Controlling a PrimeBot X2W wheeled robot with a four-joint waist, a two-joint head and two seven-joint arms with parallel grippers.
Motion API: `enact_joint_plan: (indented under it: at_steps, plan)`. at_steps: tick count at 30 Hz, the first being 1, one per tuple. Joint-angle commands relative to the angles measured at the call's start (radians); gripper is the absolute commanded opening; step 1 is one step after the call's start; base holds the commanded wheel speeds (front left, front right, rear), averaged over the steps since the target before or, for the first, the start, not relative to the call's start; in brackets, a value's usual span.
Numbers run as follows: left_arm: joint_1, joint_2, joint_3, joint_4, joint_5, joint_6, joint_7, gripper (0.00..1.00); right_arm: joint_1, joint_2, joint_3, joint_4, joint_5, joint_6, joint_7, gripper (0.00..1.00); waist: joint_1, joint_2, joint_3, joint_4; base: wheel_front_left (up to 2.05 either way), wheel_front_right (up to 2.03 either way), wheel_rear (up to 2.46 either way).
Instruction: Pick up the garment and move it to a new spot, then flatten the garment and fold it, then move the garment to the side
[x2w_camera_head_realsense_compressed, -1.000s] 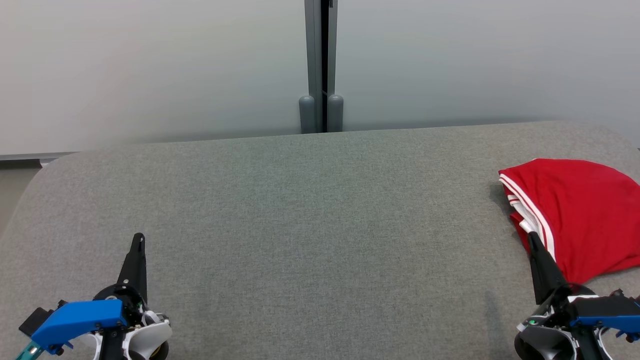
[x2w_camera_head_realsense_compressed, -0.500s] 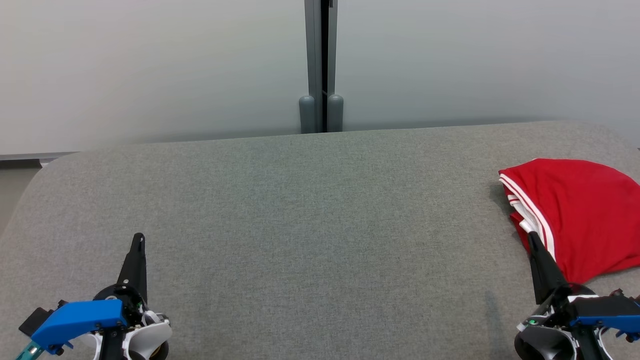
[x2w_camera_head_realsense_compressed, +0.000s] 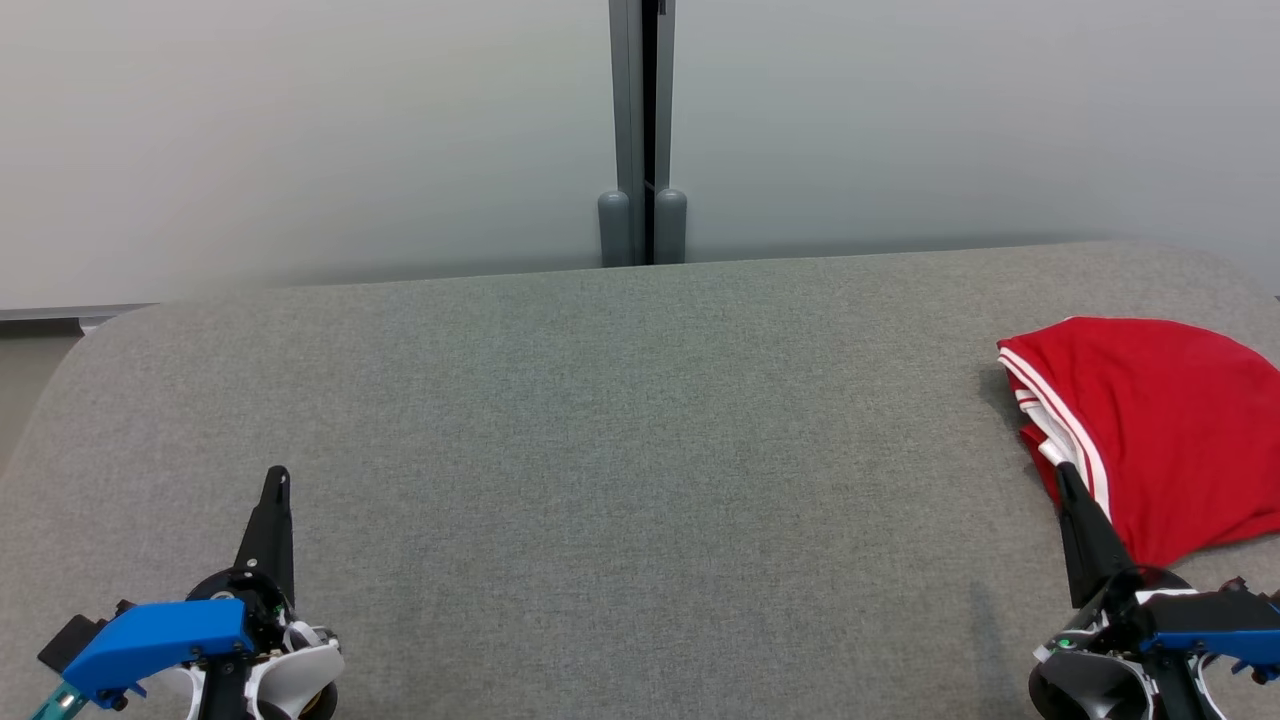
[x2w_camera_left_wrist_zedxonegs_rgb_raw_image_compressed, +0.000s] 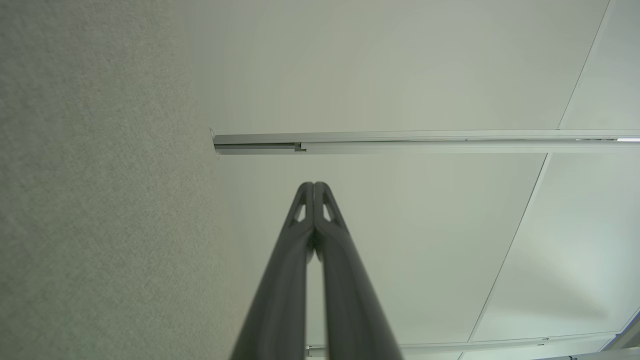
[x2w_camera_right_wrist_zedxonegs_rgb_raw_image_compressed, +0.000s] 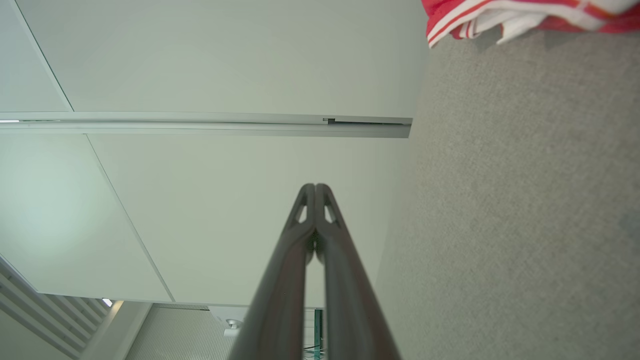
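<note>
A red garment (x2w_camera_head_realsense_compressed: 1160, 430) with white stripes along its edge lies loosely folded at the far right of the grey padded table (x2w_camera_head_realsense_compressed: 640, 460). Its striped hem also shows at the top right of the right wrist view (x2w_camera_right_wrist_zedxonegs_rgb_raw_image_compressed: 500, 15). My right gripper (x2w_camera_head_realsense_compressed: 1063, 472) hovers at the lower right, shut and empty, its tip in front of the garment's near edge. In its own wrist view the right gripper's (x2w_camera_right_wrist_zedxonegs_rgb_raw_image_compressed: 315, 186) fingertips are pressed together. My left gripper (x2w_camera_head_realsense_compressed: 278, 474) sits at the lower left, far from the garment, likewise shut (x2w_camera_left_wrist_zedxonegs_rgb_raw_image_compressed: 314, 184) with nothing held.
Pale wall panels stand behind the table, joined by a grey vertical post (x2w_camera_head_realsense_compressed: 642, 130). The table's rounded left corner (x2w_camera_head_realsense_compressed: 90, 340) drops to the floor at the far left.
</note>
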Motion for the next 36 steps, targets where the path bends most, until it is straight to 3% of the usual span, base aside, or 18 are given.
enact_joint_plan:
  at_steps: [1, 36]
  plan:
    - [-0.01, -0.001, 0.003, -0.003, -0.004, -0.004, 0.004, 0.0, -0.013, 0.002, -0.002, 0.002, 0.002, 0.0, 0.003, 0.0, 0.0, -0.0001, 0.0, 0.0, 0.0, 0.0, 0.0]
    - [-0.01, -0.001, 0.002, -0.004, -0.004, -0.004, 0.004, 0.0, -0.012, 0.002, -0.003, 0.002, 0.001, 0.0, 0.004, 0.0, 0.0, -0.0001, 0.0, 0.0, 0.0, 0.0, 0.0]
